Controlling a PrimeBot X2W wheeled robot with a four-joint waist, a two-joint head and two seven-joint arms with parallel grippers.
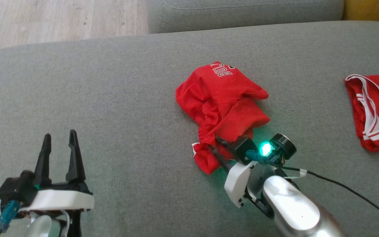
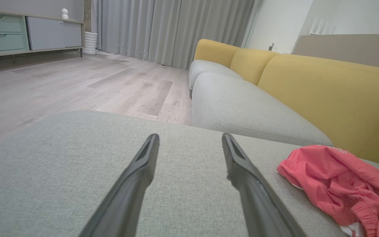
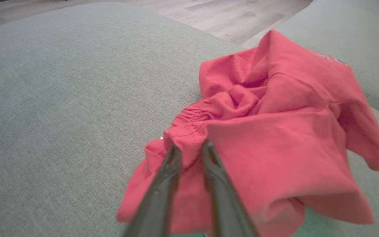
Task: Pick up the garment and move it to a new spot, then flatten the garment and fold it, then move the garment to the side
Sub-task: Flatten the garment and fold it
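The garment (image 1: 222, 98) is a crumpled red piece with white lettering and a gathered elastic edge, lying mid-cushion on the grey sofa seat (image 1: 110, 82). My right gripper (image 1: 214, 144) reaches into its near edge. In the right wrist view the garment (image 3: 275, 131) bunches up ahead, and the right gripper (image 3: 191, 146) has its two fingers drawn close on a fold of the elastic edge. My left gripper (image 1: 60, 135) stands open over bare cushion at the lower left, well apart from the cloth. In the left wrist view the left gripper (image 2: 190, 136) holds nothing, with the garment (image 2: 334, 177) off to its right.
A second red garment with white stripes (image 1: 373, 112) lies at the seat's right edge. Another grey cushion (image 1: 242, 10) sits beyond, with a yellow backrest (image 2: 324, 92) along the sofa. Wooden floor (image 1: 44, 19) lies past the seat's far left edge.
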